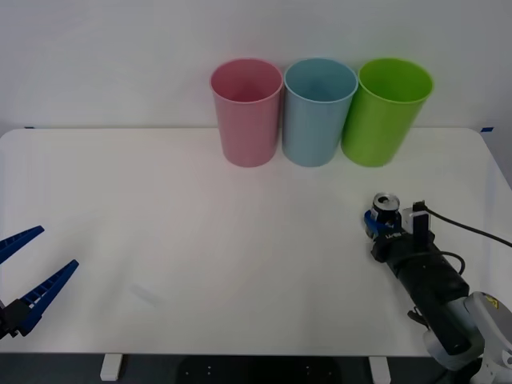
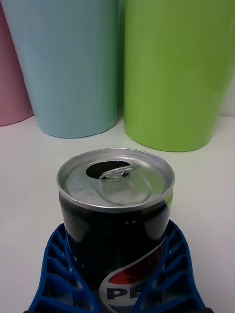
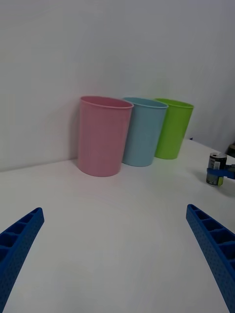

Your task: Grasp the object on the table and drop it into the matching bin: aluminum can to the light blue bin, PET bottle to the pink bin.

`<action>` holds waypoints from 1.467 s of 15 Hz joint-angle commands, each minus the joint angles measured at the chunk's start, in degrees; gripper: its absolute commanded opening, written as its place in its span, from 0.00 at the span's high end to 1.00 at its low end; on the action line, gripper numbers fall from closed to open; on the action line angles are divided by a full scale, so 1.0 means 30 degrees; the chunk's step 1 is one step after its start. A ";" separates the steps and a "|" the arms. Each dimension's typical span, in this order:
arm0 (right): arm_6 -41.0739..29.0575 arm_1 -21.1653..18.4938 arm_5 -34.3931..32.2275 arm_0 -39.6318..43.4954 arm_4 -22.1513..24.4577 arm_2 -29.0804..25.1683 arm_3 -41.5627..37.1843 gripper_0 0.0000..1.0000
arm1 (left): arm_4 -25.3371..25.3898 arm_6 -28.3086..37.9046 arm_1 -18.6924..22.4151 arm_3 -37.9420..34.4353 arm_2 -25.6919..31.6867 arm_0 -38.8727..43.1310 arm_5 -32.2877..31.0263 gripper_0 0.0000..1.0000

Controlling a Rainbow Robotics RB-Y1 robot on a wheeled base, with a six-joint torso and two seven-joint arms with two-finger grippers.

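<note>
Now my right tool [image 2: 117, 293] grips the aluminum can [image 2: 115, 215], lower right of the front view; next, lift toward the light blue bin [image 1: 320, 112]. Left tool [image 1: 28, 268] idles open, lower left.

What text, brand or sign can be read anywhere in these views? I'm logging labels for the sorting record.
"PE": dark letters on the can, cut off by a blue finger, on the white band of a red, white and blue globe logo; the right end effector holds it.
Small white marks on the right end effector's black mount: too small to read.
Pink bin, blue bin, green bin: no text.
</note>
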 commanded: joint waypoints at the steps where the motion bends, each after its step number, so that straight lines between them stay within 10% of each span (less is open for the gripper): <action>1: 0.0007 0.0009 -0.0390 0.0149 -0.0194 0.0006 -0.0500 1.00 | 0.0000 0.0000 0.0000 0.0000 0.0000 0.0000 0.0000 0.00; 10: -0.1517 -0.0606 -0.2910 0.1116 -0.0341 -0.0024 -0.3078 1.00 | 0.0000 0.0000 0.0000 0.0000 0.0000 0.0000 0.0000 0.00; 22: -1.2415 -0.3243 -0.3935 0.0412 0.3087 -0.0112 -0.9699 1.00 | 0.0000 0.0000 0.0000 0.0000 0.0000 0.0000 0.0000 0.00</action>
